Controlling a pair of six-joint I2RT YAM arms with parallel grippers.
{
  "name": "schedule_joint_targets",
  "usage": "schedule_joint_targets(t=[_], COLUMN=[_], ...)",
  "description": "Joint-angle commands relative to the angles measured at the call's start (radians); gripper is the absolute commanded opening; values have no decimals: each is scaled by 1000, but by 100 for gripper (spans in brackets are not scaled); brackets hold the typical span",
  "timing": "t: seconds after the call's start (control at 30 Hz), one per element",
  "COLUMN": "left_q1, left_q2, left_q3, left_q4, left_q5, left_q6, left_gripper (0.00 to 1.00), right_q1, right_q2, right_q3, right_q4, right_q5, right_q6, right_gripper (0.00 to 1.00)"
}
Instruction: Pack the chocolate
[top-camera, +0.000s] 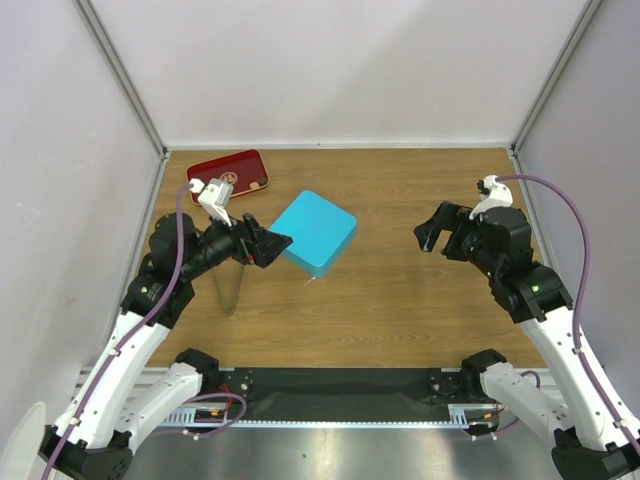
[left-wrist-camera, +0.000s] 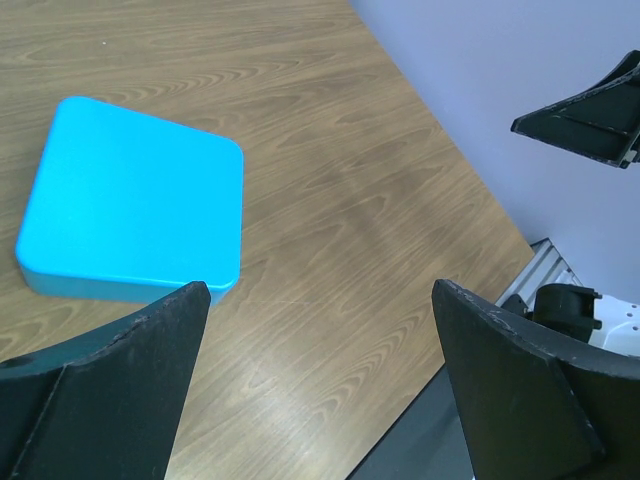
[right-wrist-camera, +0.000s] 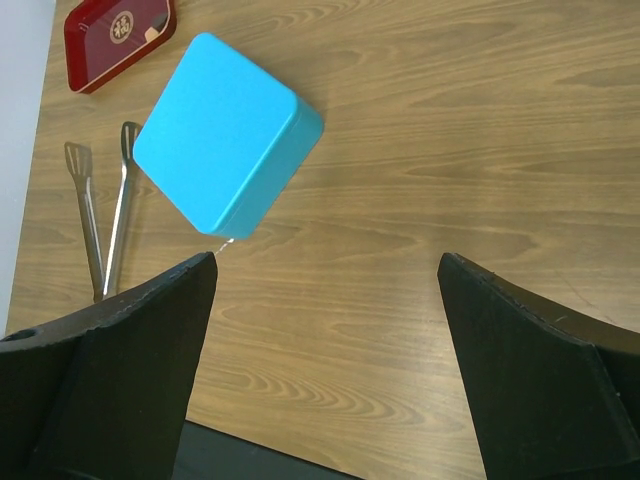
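A closed teal box (top-camera: 315, 232) sits on the wooden table, left of the middle; it also shows in the left wrist view (left-wrist-camera: 130, 200) and the right wrist view (right-wrist-camera: 225, 145). No chocolate pieces show in any view. My left gripper (top-camera: 272, 245) hovers just left of the box, open and empty; in its own view (left-wrist-camera: 320, 300) the box lies beyond its left finger. My right gripper (top-camera: 430, 235) is open and empty above the right half of the table, well apart from the box (right-wrist-camera: 325, 265).
A red tray with a gold emblem (top-camera: 228, 173) lies at the back left corner and shows in the right wrist view (right-wrist-camera: 120, 28). Metal tongs (top-camera: 237, 290) lie on the table under my left arm (right-wrist-camera: 110, 220). Grey walls enclose the table.
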Motion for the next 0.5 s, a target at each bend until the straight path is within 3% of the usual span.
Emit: schedule_joint_targets(t=[0.0,0.47], left_q1=[-8,-6], left_q2=[-11,0], left_q3=[18,25], left_q4=[14,17], left_q5=[15,4], left_q6=[20,30], left_gripper=[100,100], right_q1=[2,3], right_q2=[-20,-17], right_q3=[8,12], right_q4=[12,27], right_q5=[18,24], right_q6=[4,-6], right_gripper=[100,99])
